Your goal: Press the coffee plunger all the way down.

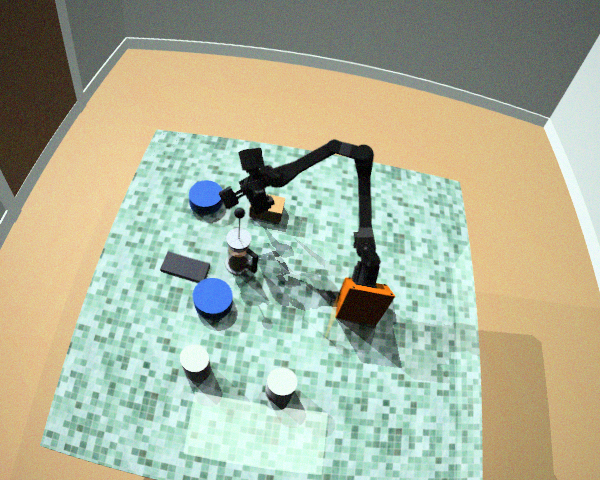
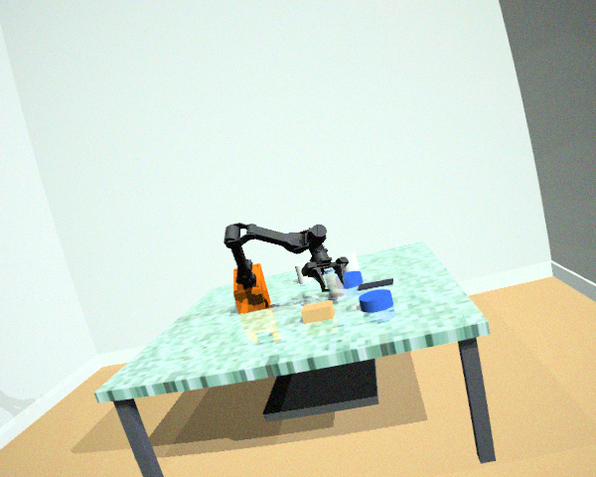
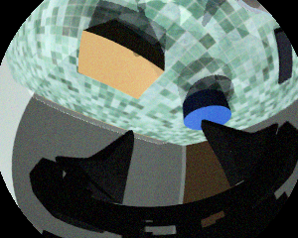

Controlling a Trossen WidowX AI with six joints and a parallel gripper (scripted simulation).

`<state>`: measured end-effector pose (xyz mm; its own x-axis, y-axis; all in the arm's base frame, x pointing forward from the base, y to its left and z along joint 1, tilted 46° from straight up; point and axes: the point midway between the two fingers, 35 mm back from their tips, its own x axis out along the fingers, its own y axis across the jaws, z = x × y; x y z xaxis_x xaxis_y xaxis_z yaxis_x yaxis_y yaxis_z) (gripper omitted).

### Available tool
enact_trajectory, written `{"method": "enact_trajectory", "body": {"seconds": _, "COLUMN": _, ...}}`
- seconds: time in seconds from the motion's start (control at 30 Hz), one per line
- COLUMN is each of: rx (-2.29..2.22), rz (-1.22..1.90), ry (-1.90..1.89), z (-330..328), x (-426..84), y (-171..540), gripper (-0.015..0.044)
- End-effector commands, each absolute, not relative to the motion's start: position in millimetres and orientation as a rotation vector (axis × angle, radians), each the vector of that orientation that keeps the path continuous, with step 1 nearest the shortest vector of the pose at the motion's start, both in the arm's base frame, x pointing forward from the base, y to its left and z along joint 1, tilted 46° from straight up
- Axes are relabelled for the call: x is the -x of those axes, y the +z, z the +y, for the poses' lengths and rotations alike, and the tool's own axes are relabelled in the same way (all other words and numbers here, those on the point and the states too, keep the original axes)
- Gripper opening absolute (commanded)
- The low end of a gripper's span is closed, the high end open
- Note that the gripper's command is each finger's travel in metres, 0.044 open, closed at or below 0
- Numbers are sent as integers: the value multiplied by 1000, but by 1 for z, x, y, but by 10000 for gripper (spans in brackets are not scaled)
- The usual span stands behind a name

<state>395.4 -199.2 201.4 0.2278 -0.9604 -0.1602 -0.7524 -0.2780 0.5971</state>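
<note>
Standing upright, plunger [image 1: 238, 212] rod vertical, raised above press [image 1: 238, 253].
</note>
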Motion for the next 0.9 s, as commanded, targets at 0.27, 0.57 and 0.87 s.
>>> {"method": "enact_trajectory", "body": {"seconds": 0.27, "rx": -1720, "rz": -1011, "ry": -971, "z": -141, "x": -405, "y": 208, "gripper": 440}}
{"method": "enact_trajectory", "body": {"seconds": 0.57, "rx": -918, "rz": -248, "ry": -993, "z": -42, "x": -398, "y": 207, "gripper": 440}}
{"method": "enact_trajectory", "body": {"seconds": 0.87, "rx": -216, "rz": 167, "ry": -790, "z": 33, "x": -376, "y": 204, "gripper": 440}}
